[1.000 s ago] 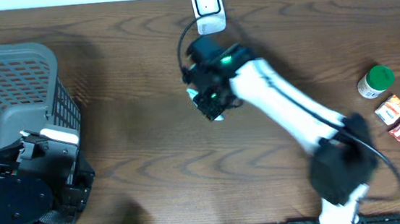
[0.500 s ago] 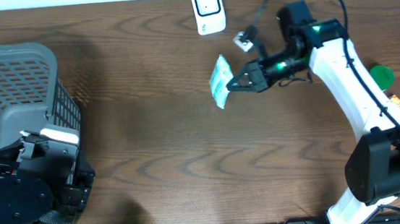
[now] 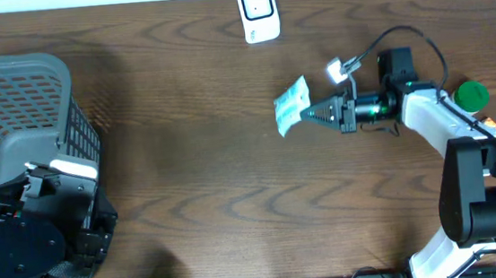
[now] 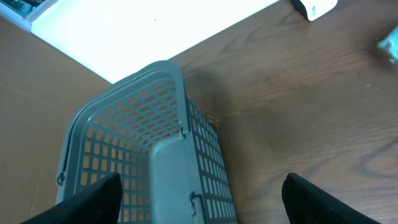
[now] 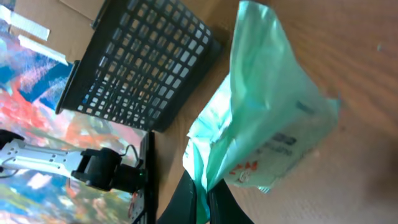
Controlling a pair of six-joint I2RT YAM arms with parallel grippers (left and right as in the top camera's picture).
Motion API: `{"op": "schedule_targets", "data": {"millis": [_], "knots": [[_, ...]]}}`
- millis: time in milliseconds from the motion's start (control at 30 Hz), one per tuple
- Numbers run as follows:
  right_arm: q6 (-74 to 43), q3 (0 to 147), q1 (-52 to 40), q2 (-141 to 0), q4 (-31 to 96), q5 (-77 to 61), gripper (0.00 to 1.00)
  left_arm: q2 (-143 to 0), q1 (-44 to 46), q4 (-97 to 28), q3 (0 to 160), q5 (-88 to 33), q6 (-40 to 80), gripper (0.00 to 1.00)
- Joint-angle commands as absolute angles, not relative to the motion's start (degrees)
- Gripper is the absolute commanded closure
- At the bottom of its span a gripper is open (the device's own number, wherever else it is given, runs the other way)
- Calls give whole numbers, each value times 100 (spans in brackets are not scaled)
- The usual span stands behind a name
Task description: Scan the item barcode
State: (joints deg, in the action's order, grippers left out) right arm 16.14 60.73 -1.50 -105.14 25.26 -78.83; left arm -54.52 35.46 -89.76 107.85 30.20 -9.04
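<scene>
Green packet (image 3: 292, 106) in right tool (image 3: 310, 112), wood tabletop (image 3: 187, 162) around, scanner (image 3: 257, 10) at far edge.

Right of the grey latticed basket (image 3: 16, 62), a mint-green packet (image 3: 292, 104) is showing red and dark print against the dark brown wood-grain table (image 3: 187, 162); a bottle cap (image 3: 472, 94) is gleaming green.

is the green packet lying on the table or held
Held: the right gripper is shut on the green packet, pinching its edge, as the right wrist view shows close up.
</scene>
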Motion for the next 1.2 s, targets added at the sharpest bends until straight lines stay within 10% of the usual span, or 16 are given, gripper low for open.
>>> {"op": "schedule_targets", "data": {"millis": [0, 367, 600, 667, 767, 1167], "knots": [[1330, 5730, -320, -10512, 2370, -8014, 99, -5417, 3544, -8976, 10783, 3068, -919, 18], [1319, 4849, -384, -10523, 2147, -7054, 99, -5417, 3544, -8976, 10783, 3070, -919, 17], [-545, 4637, -215, -10523, 2453, -3667, 92, -5417, 3544, -8976, 10783, 3068, -919, 18], [-637, 4637, -165, -10523, 2635, -3249, 74, -5417, 3544, -8976, 10783, 3068, -919, 18], [-753, 4641, -139, -10523, 2655, -3260, 3, -5417, 3544, -8976, 10783, 3068, -919, 18], [-502, 4639, -209, -10696, 2091, -4110, 1, -5417, 3544, -8976, 10783, 3068, -919, 18]]}}
